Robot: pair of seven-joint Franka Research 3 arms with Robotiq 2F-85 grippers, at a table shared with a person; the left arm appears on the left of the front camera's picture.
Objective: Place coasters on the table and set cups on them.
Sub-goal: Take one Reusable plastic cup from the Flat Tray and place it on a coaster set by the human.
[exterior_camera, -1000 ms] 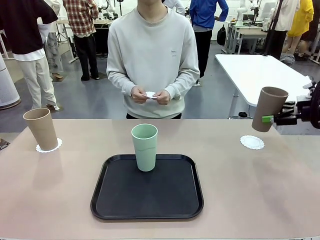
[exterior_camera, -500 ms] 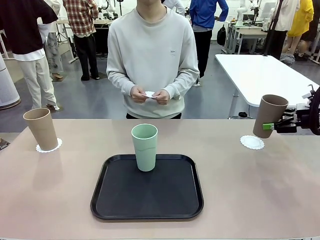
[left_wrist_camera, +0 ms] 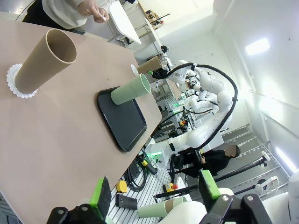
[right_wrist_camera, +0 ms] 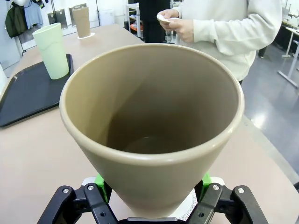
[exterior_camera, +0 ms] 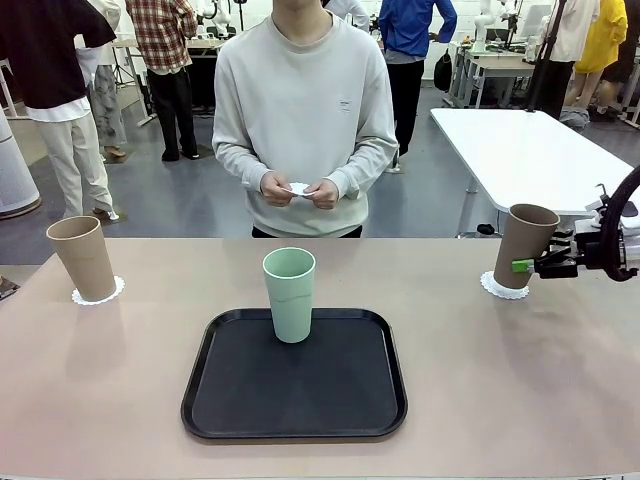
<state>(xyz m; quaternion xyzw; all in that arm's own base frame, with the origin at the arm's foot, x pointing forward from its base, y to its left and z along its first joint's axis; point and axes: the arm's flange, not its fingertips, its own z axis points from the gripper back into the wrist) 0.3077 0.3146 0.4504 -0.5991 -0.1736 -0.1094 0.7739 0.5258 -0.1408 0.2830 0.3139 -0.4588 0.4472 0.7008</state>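
My right gripper [exterior_camera: 522,266] is shut on a tan cup [exterior_camera: 523,245] at the right of the table [exterior_camera: 120,400]. The cup leans slightly, with its base down at a white coaster [exterior_camera: 503,287]. In the right wrist view the cup [right_wrist_camera: 154,116] stands between my fingers [right_wrist_camera: 99,183], and the coaster's edge [right_wrist_camera: 189,206] peeks out below it. A second tan cup [exterior_camera: 82,257] stands on a coaster [exterior_camera: 98,293] at the far left. The mint green cup [exterior_camera: 289,294] stands on the black tray [exterior_camera: 295,400]. My left gripper [left_wrist_camera: 154,189] hangs open and apart from the cup [left_wrist_camera: 44,63] it faces.
A person stands at the far side, holding another white coaster [exterior_camera: 300,189] in both hands. The tray takes up the table's middle. A white table [exterior_camera: 520,150] stands behind at the right. Bare tabletop lies on both sides of the tray.
My right gripper has carried the tan cup down and a little to the left, from above the right coaster to on or just over it. The cup now stands more upright.
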